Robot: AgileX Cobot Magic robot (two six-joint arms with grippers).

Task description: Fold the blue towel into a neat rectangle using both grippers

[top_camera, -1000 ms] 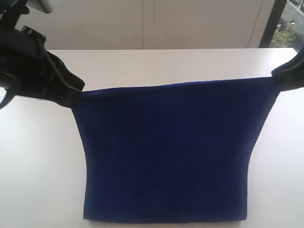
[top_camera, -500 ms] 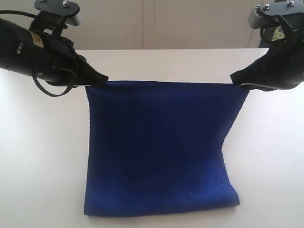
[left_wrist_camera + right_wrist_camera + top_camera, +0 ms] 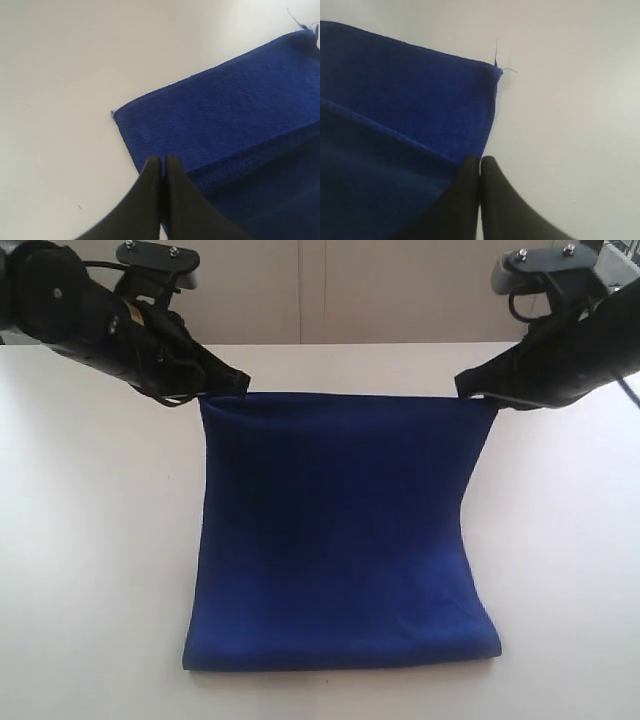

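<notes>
The blue towel [image 3: 340, 530] is stretched between both grippers, its upper edge lifted and its lower part curling onto the white table near the front. My left gripper [image 3: 238, 381] is shut on the towel's upper left corner. My right gripper [image 3: 468, 387] is shut on the upper right corner. In the left wrist view the gripper [image 3: 163, 160] pinches a hem, with the lower layer of the towel [image 3: 215, 120] flat on the table beyond it. In the right wrist view the gripper [image 3: 480, 160] pinches the edge above the lower layer of the towel [image 3: 410, 100]; a loose thread [image 3: 498, 55] sticks out at the far corner.
The white table [image 3: 90, 570] spreads on both sides of the towel. A pale wall with panel seams [image 3: 320, 290] stands behind the table's far edge. A dark window frame [image 3: 610, 260] shows at the upper right.
Both grippers have carried the towel's held edge away from the camera toward the far side of the table. The hanging part has shortened and the front fold has slid back.
</notes>
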